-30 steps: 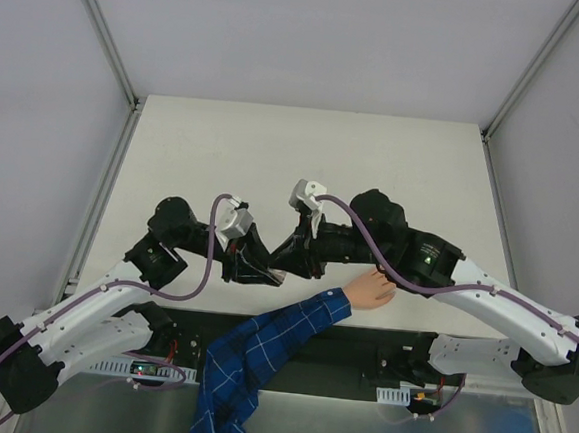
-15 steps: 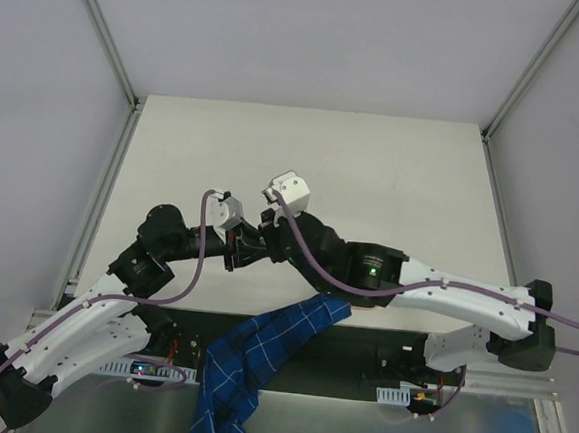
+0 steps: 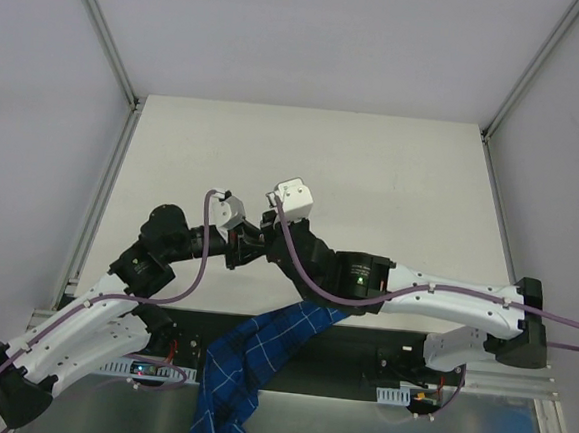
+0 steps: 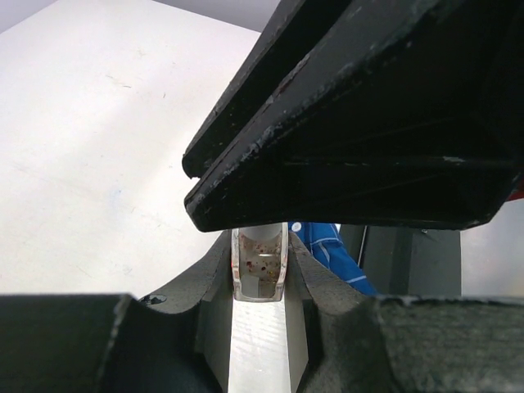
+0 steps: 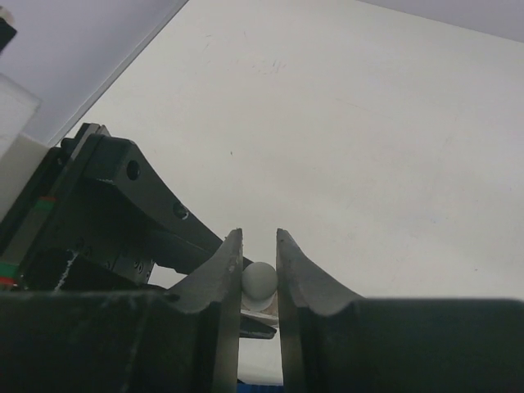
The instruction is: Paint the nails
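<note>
My left gripper (image 3: 235,251) is shut on a small clear polish bottle (image 4: 260,266) with red and gold flecks inside. My right gripper (image 3: 267,243) meets it from the right and is shut on the bottle's round white cap (image 5: 260,282). In the left wrist view the right gripper's black fingers (image 4: 352,155) fill the upper frame above the bottle. The blue plaid sleeve (image 3: 259,350) lies at the table's near edge and also shows in the left wrist view (image 4: 327,246). The pale hand and its nails are hidden under my right arm.
The white table (image 3: 374,163) stretches behind both grippers, bounded by grey walls and metal rails. The black body of my left gripper (image 5: 123,213) shows at the left of the right wrist view. My right forearm (image 3: 443,299) crosses the table's near right edge.
My right arm has swung left over the hand, covering it, and its gripper has closed on the cap of the bottle held by my left gripper. Little has moved in the last half second.
</note>
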